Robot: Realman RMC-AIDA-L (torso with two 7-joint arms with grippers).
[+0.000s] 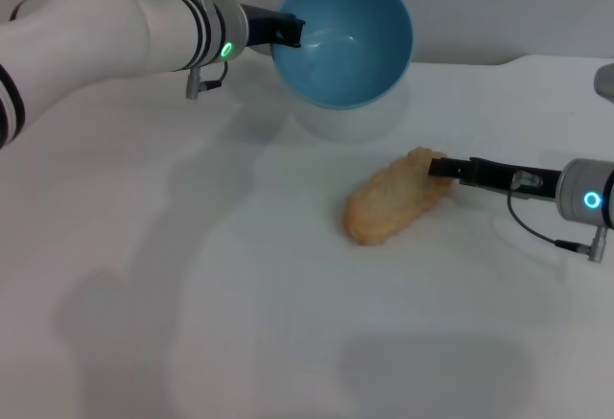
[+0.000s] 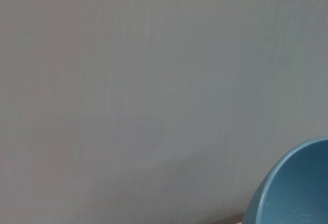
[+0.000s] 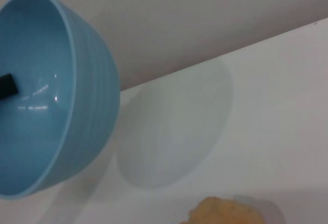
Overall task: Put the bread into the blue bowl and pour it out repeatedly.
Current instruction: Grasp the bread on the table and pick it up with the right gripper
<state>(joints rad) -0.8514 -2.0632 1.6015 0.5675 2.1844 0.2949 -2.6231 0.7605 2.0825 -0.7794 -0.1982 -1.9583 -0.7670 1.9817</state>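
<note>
Only head view shows right gripper [image 1: 443, 167] touching bread [image 1: 395, 208].

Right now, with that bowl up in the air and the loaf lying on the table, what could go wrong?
The left gripper holds the glossy light-blue bowl by its rim only, tipped over above the white table; it might slip or twist loose. The right gripper meets just the end of the long tan toy bread, so the loaf could pivot or drop when lifted.
</note>
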